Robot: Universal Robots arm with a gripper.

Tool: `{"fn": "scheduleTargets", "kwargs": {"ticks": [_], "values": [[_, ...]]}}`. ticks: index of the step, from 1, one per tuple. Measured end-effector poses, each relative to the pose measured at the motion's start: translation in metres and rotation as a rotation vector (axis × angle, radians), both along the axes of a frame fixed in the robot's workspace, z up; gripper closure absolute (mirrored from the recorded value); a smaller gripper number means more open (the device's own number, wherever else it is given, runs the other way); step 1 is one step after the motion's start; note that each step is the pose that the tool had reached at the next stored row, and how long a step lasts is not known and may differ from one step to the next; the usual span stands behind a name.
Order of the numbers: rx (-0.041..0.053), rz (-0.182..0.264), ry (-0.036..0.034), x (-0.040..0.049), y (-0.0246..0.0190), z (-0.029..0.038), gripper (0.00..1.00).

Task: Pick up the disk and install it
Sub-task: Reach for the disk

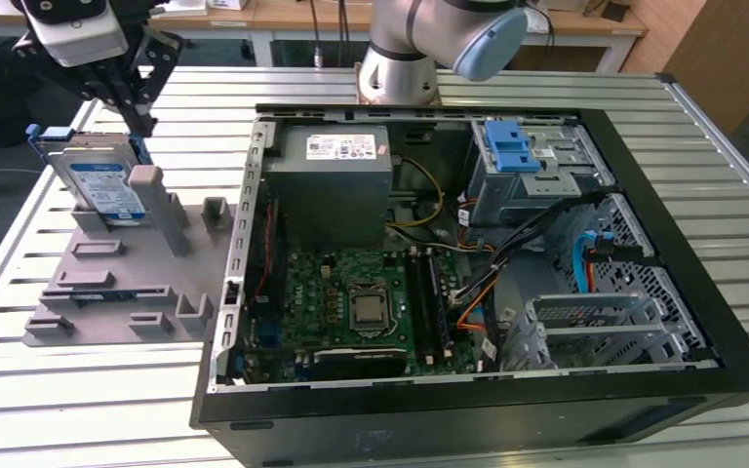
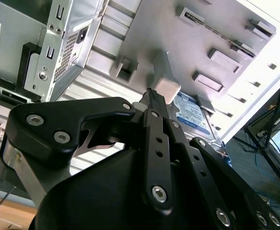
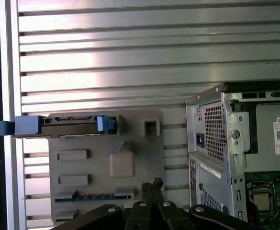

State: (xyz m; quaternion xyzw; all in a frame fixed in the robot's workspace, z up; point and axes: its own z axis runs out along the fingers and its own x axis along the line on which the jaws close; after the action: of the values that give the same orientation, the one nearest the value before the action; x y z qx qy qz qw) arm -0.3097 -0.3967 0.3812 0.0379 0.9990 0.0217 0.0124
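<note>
The disk (image 1: 101, 182), a silver drive with a blue-and-white label and blue rails, stands on edge in a slot at the back of a grey fixture (image 1: 114, 288), on the exterior view's left. In the first wrist view the disk (image 3: 63, 125) is edge-on with a blue tab at each end. In the second wrist view the disk's label (image 2: 192, 114) peeks out past the fingers. My gripper (image 1: 139, 123) hangs just above the disk's upper far corner, apart from it. Its fingers look pressed together, holding nothing, in both wrist views (image 3: 152, 184) (image 2: 152, 94).
An open computer case (image 1: 687, 322) lies on the slatted metal table (image 1: 75, 409). Inside are a grey power supply (image 1: 335, 180), a motherboard (image 1: 348, 292), cables, and a metal drive cage with two blue tabs (image 1: 515, 146). The arm's base (image 1: 401, 68) stands behind the case.
</note>
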Motion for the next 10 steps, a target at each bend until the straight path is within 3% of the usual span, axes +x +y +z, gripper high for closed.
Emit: {"fn": "scheduleTargets", "kwargs": {"ticks": [10], "values": [[0.0000, 0.000, 0.0004, -0.0077, 0.0001, -0.0007, 0.89]]}}
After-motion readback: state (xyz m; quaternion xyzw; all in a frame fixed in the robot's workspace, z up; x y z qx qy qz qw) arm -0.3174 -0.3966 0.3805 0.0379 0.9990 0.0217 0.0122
